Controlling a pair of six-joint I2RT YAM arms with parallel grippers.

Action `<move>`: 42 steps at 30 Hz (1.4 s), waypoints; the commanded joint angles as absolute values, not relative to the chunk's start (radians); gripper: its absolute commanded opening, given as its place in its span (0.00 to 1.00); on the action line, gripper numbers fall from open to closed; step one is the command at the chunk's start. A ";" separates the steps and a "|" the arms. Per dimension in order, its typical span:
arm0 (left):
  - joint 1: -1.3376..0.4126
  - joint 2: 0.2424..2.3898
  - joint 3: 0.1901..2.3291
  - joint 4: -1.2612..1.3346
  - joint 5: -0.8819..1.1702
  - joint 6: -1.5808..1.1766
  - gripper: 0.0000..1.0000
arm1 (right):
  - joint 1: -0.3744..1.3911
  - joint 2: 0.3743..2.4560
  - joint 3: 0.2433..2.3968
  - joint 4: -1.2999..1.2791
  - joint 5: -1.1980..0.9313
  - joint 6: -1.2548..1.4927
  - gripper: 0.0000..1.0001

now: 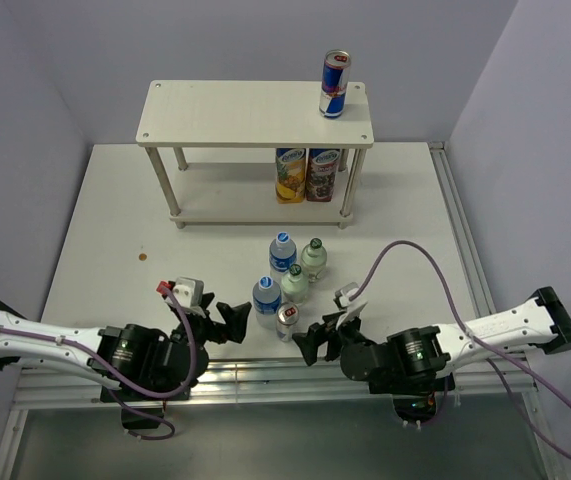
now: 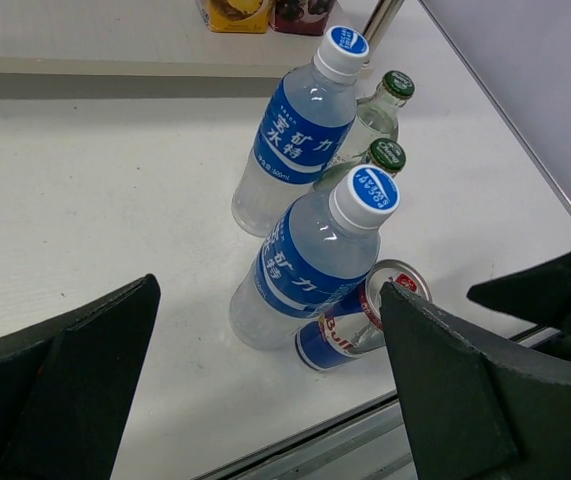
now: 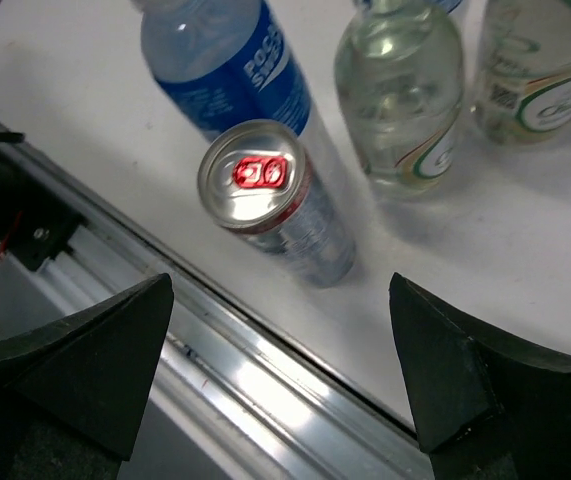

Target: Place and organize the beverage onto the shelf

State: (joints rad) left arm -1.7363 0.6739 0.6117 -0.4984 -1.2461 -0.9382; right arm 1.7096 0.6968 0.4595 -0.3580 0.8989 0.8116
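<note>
Beside the can, left pincer and right pincer spread wide — touching nothing

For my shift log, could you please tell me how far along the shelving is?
Done: one Red Bull can atop the shelf, two juice cartons on its lower board. In hand: nothing; left pincer and right pincer open. Left on the table: two blue-capped bottles, two green-capped bottles, a second can.
</note>
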 commanded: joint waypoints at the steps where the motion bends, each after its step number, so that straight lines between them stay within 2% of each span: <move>1: -1.741 0.686 0.653 -0.518 -1.267 -0.963 0.99 | 1.758 0.718 0.416 -0.220 0.943 0.891 0.96; 9: -1.743 0.667 0.627 -0.436 -1.252 -0.876 0.99 | 1.761 0.874 0.284 0.028 0.951 0.896 0.96; 17: -1.738 0.666 0.589 -0.344 -1.243 -0.796 0.99 | 1.545 1.000 0.279 0.251 0.813 0.744 0.96; 25: -1.710 0.673 0.574 -0.308 -1.224 -0.775 0.99 | 1.465 1.218 0.325 0.429 0.749 0.661 0.96; 35: -1.683 0.650 0.525 -0.262 -1.186 -0.758 0.99 | 1.465 1.339 0.310 0.577 0.882 0.629 0.92; 38: -1.674 0.652 0.522 -0.261 -1.181 -0.756 0.99 | 1.465 1.359 0.311 0.617 0.916 0.615 0.87; 41: -1.666 0.647 0.512 -0.249 -1.175 -0.753 0.99 | 1.465 1.365 0.321 0.620 0.954 0.612 0.70; 42: -1.664 0.644 0.511 -0.245 -1.174 -0.752 0.99 | 1.465 1.362 0.321 0.617 0.957 0.611 0.62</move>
